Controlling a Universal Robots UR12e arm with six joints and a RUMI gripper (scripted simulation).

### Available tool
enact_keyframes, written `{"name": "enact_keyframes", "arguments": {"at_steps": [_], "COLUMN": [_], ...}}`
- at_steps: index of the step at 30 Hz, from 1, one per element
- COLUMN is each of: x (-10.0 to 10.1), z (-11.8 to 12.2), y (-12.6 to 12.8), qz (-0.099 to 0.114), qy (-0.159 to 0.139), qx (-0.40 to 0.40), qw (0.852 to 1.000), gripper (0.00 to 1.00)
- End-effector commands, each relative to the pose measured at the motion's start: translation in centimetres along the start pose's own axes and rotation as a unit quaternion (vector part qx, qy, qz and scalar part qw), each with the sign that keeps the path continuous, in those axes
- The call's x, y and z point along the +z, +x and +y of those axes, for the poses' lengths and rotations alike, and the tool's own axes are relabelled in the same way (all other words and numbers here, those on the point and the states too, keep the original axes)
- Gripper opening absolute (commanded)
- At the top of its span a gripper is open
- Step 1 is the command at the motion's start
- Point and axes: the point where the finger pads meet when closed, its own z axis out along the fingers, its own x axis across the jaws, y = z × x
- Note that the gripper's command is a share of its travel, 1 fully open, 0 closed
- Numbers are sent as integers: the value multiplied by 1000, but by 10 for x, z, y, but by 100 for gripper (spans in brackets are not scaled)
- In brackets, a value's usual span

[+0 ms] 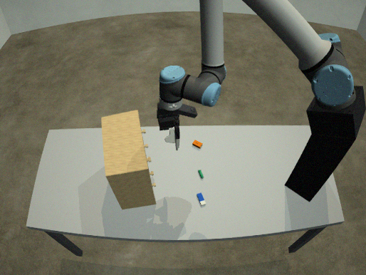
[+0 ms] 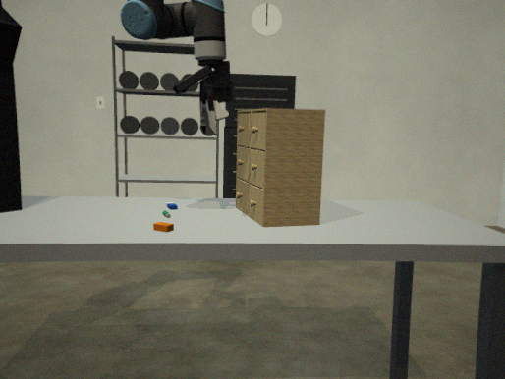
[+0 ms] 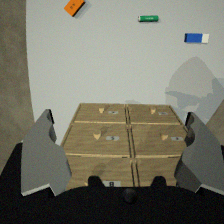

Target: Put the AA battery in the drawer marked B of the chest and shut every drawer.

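The AA battery [image 1: 201,174] [image 2: 166,214] [image 3: 148,19], small and green, lies on its side on the table, in front of the chest. The wooden chest [image 1: 124,142] [image 2: 295,167] [image 3: 82,142] stands upright, its knobbed fronts facing the loose things. Its drawers look shut. Drawer B [image 2: 260,142] [image 3: 105,169] is in the top row, in the column nearer the exterior camera; its label shows low in the wrist view. My gripper [image 1: 173,142] [image 2: 215,123] [image 3: 119,111] is open and empty. It points down in front of the chest, near the height of its top, touching nothing.
An orange block [image 1: 197,144] [image 2: 163,227] [image 3: 74,7] lies on the table [image 1: 249,199] [image 2: 98,251] towards the exterior camera. A blue and white eraser [image 1: 201,199] [image 2: 172,206] [image 3: 196,38] lies on the battery's other side. The robot's black pedestal [image 1: 320,153] stands at the far end from the chest.
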Motion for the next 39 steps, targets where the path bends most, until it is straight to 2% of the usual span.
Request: {"name": "enact_keyframes", "arguments": {"at_steps": [1,14,39], "x": [-1,-4,-3], "z": [0,-3,-5], "y": [-1,-1,0], "qz": [0,0,1], "qy": [14,28,29], "qx": [1,1,1], "qw": [1000,1000,1000], "gripper": [100,100,100]}}
